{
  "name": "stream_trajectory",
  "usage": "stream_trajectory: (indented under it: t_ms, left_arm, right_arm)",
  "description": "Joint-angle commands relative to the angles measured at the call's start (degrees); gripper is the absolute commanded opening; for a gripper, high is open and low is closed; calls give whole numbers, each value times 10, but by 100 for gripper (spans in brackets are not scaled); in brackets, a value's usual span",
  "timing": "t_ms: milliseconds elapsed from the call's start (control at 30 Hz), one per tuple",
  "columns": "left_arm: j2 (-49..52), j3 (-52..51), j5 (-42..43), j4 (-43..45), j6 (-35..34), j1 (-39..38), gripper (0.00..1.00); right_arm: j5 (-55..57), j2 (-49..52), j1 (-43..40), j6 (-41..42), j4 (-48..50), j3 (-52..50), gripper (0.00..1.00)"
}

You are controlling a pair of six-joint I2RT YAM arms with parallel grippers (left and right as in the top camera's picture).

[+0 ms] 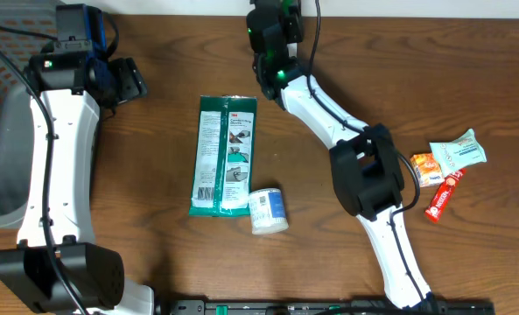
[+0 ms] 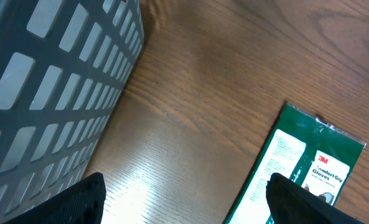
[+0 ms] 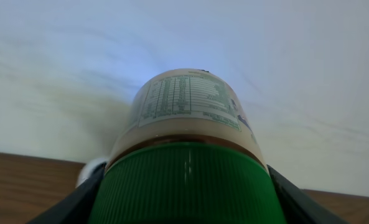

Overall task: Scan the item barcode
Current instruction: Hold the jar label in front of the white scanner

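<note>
A jar (image 3: 185, 118) with a ribbed green lid and a printed nutrition label fills the right wrist view, pointing at a pale wall. My right gripper (image 3: 184, 200) is shut on it, one black finger on each side of the lid. In the overhead view that gripper (image 1: 272, 31) is at the table's far edge, and the arm hides the jar. My left gripper (image 2: 185, 202) is open with bare wood between its fingers. It hovers at the far left (image 1: 126, 81).
A green glove packet (image 1: 226, 156) lies flat mid-table, its corner by my left gripper's right finger (image 2: 299, 199). A small white and blue tub (image 1: 268, 211) lies just below it. Snack packets (image 1: 447, 171) sit at the right. A grey slotted basket (image 2: 47, 81) stands at the left.
</note>
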Motion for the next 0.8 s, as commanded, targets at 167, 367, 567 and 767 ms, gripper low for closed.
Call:
stream_trajectory:
  t_ms: [167, 367, 567, 767]
  left_arm:
    - [-9, 2, -9, -1, 3, 3, 82]
    - [-9, 2, -9, -1, 3, 3, 82]
    - [-9, 2, -9, -1, 3, 3, 82]
    - [-9, 2, -9, -1, 3, 3, 82]
  right_arm:
    - [-3, 42, -17, -12, 8, 5, 1]
    - [-20, 44, -17, -12, 6, 5, 1]
    - [-74, 44, -17, -11, 7, 5, 1]
    - [-74, 44, -17, 11, 17, 5, 1]
